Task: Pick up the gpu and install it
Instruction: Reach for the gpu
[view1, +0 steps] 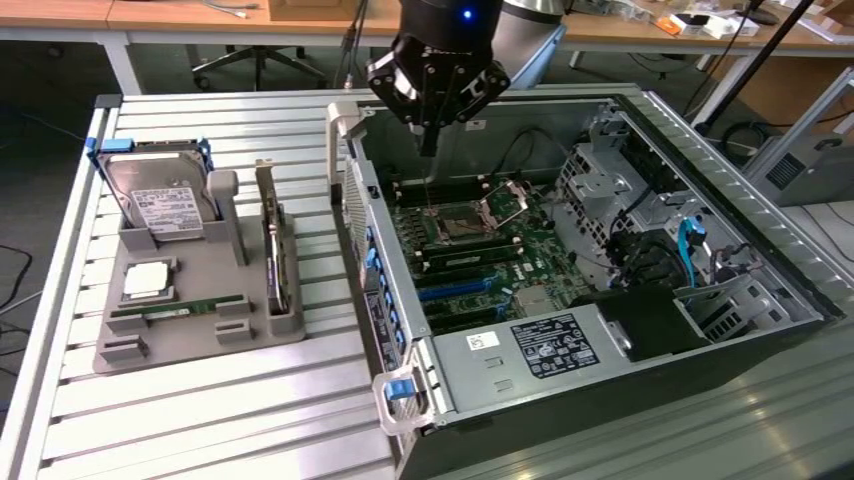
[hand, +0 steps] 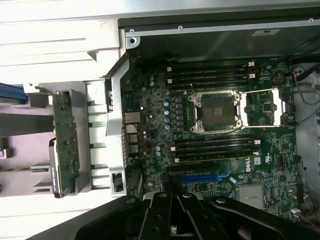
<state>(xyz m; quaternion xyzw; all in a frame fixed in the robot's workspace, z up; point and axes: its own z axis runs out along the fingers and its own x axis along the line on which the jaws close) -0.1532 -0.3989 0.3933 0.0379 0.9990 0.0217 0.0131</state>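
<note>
The matte black two-fingered metal gripper (view1: 427, 140) is built of angular linked bars that narrow toward the tips. Round pivot pins (hand: 159, 196) dot its black links. A small blue light (view1: 467, 14) glows on the black wrist housing (view1: 447, 25), beside a silver-grey arm segment (view1: 537, 35).

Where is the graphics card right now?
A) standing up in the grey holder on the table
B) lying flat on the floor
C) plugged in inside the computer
A: the graphics card stands on its edge in the grey holder on the table, next to the open computer. The end effector hovers over the computer, shut and holding nothing.
</note>
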